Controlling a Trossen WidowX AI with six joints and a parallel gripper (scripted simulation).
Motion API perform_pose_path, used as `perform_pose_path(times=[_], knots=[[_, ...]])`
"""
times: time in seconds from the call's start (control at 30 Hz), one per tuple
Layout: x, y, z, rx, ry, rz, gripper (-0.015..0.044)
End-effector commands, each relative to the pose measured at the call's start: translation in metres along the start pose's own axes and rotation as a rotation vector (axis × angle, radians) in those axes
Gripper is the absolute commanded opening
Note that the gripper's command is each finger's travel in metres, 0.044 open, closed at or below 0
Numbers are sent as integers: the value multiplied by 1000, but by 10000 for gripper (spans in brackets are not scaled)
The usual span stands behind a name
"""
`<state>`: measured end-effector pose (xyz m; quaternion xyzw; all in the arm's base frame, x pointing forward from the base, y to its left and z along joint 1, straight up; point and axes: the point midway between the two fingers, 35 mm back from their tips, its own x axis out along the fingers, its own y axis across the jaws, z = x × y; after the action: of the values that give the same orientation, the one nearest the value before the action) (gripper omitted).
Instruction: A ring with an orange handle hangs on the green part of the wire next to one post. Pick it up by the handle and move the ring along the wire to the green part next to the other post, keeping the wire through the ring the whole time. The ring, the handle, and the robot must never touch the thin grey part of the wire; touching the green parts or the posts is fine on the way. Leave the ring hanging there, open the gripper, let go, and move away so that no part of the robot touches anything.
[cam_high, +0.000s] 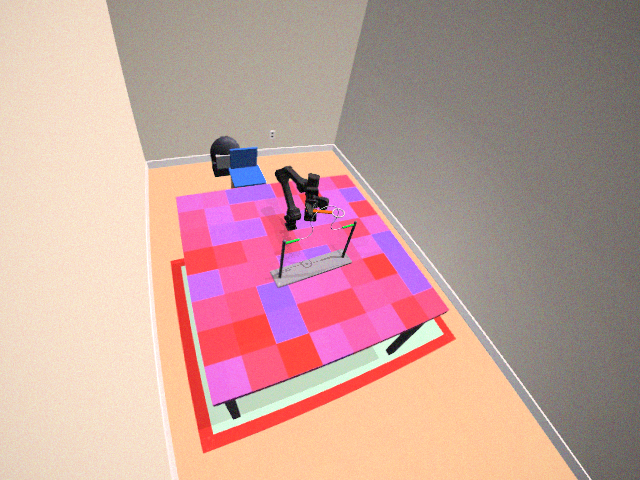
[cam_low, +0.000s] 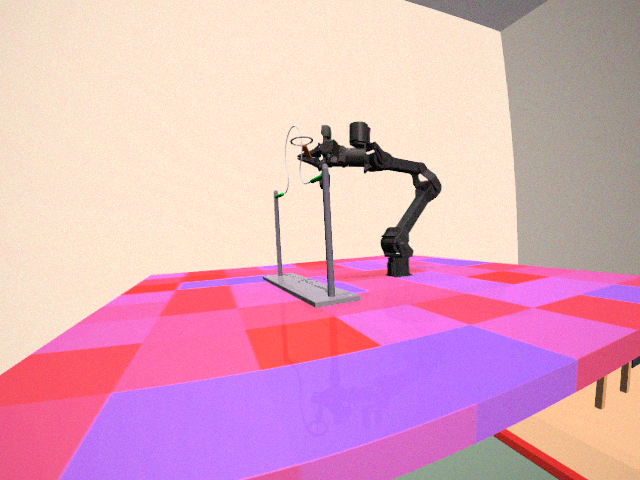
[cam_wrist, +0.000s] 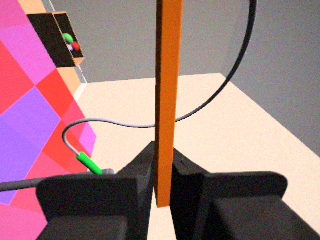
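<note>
The white-looking ring (cam_high: 344, 212) (cam_low: 291, 141) is high up on the wire's raised part, lying nearly flat. The wire seems to pass through it; whether they touch is too small to tell. My gripper (cam_high: 313, 210) (cam_low: 299, 156) (cam_wrist: 158, 145) is shut on the orange handle (cam_high: 323, 211) (cam_low: 307, 151) (cam_wrist: 167, 100). In the top view, green parts show beside the left post (cam_high: 282, 260) (cam_low: 278, 232) and the right post (cam_high: 348, 240) (cam_low: 328, 232). In the wrist view, the grey wire (cam_wrist: 240, 65) runs behind the handle to a green part (cam_wrist: 89, 163). The ring is outside the wrist view.
The grey base (cam_high: 294, 279) (cam_low: 289, 284) carries both posts on the patchwork table (cam_high: 330, 310) (cam_low: 289, 413). The wire bends between the posts, close to my fingers. A blue chair (cam_high: 248, 176) stands behind the table. Walls enclose the room.
</note>
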<state>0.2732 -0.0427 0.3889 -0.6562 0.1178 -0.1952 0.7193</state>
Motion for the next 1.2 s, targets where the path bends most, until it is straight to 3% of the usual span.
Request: perform_pose_path(times=[0.0,1.17], knots=[[0,0,0,-57,-7,-26,-150],[0,-15,3,-394,-49,-218,-150]])
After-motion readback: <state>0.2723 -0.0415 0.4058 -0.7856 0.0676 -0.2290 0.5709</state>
